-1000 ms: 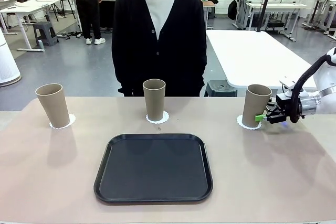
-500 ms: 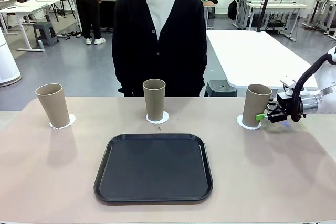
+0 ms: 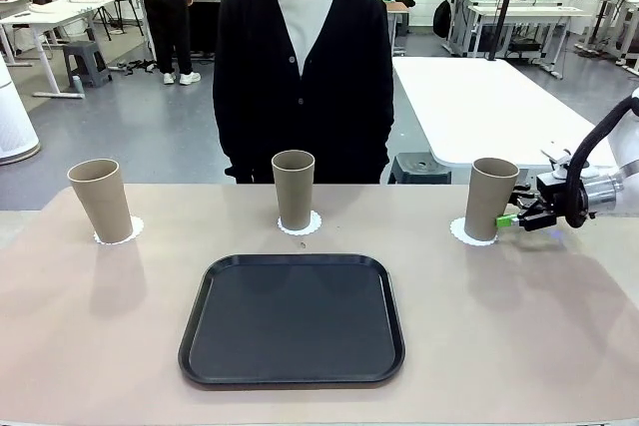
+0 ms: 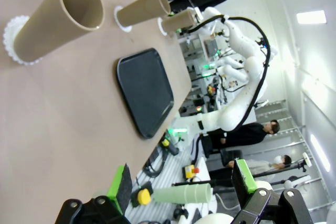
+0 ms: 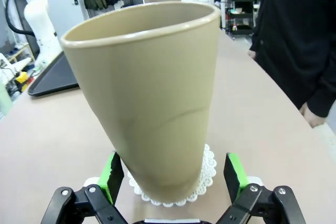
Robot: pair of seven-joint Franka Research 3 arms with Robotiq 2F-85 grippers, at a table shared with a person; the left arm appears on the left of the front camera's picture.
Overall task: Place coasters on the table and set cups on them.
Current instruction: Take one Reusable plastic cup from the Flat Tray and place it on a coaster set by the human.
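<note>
Three cups upright along the far side of the tabletop (image 3: 90, 326), each on its own coaster: left cup (image 3: 100, 200) on left coaster (image 3: 133, 229), middle cup (image 3: 294, 190) on middle coaster (image 3: 312, 225), right cup (image 3: 490, 199) on right coaster (image 3: 459, 232). Black tray (image 3: 292, 319) sitting nearer, in the middle. Right hand (image 3: 512, 218) just beside the right cup, fingers spread, released, gripping nothing, green pads (image 5: 111, 176) either side of the base but apart from it. Left hand (image 4: 181, 184) wide open too, hanging over the tabletop edge, well away from the cups. Person (image 3: 304, 67) standing behind the middle cup.
</note>
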